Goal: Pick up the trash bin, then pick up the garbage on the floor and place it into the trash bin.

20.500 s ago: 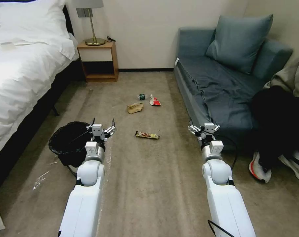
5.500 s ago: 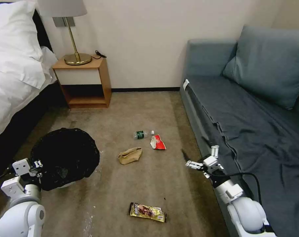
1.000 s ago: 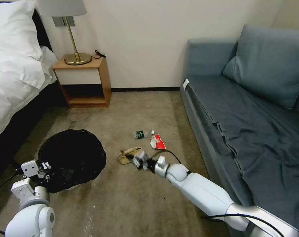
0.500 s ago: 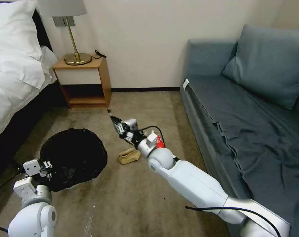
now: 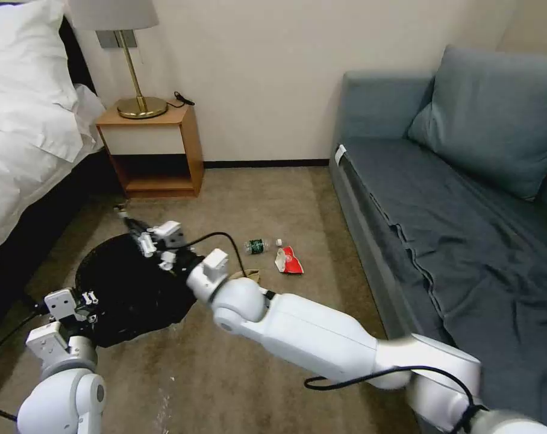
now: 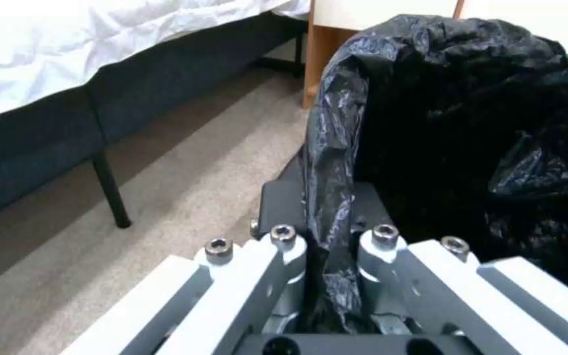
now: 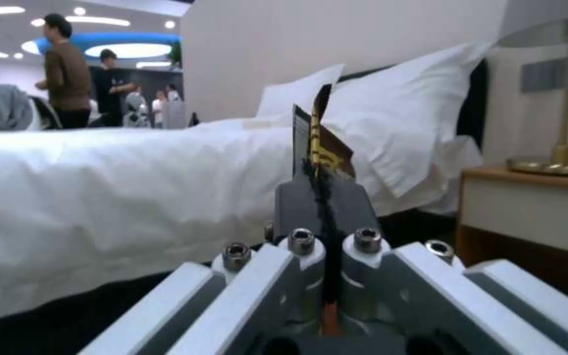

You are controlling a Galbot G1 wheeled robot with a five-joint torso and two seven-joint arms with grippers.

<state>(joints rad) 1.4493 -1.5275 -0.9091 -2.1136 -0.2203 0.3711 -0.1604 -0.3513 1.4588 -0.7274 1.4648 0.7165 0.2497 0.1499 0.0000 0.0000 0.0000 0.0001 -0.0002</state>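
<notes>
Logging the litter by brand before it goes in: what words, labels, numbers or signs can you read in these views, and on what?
No text can be read.
Small clear bottle with green label: print too small.
Red-and-white packet: markings too small.
Gold-yellow snack wrapper, pinched edge-on in the right gripper: pattern blurred.
Round white bin's crinkly black bag, clamped by the left gripper: no print visible.
</notes>
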